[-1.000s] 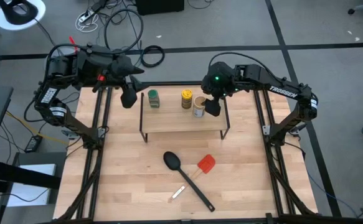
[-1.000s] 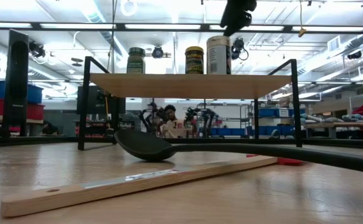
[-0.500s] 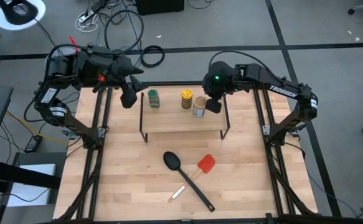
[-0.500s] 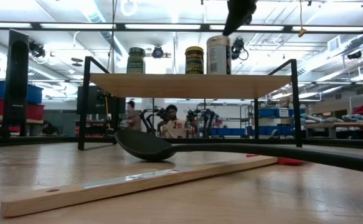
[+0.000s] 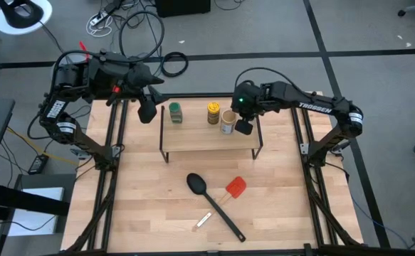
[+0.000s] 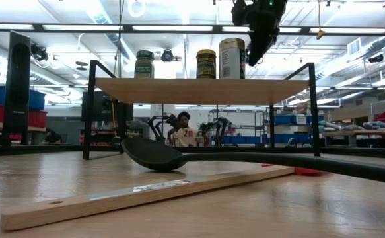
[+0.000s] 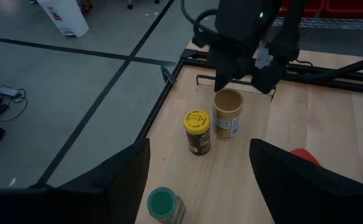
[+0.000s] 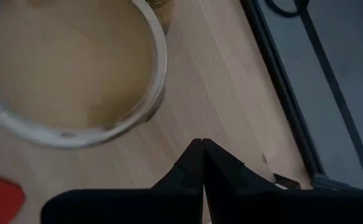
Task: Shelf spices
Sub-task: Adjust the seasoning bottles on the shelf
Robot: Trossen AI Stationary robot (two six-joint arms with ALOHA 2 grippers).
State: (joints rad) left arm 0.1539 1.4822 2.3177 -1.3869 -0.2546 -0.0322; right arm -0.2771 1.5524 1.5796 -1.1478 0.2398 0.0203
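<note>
Tan jar (image 5: 227,121) on shelf (image 5: 207,135); right gripper (image 5: 243,126) beside it, fingers together, empty; left fingers wide.

Shelf (image 5: 207,142): pale wood top on thin black legs. Standing on the shelf: a green-capped jar (image 5: 175,112), a jar with yellow cap and yellow label (image 5: 213,113), and a tan jar (image 5: 227,121) with a white label. In front of the shelf, on the light wood-grain counter (image 5: 143,199): a black spoon (image 5: 214,206), a red spatula (image 5: 235,188). Both arms are dark.
</note>
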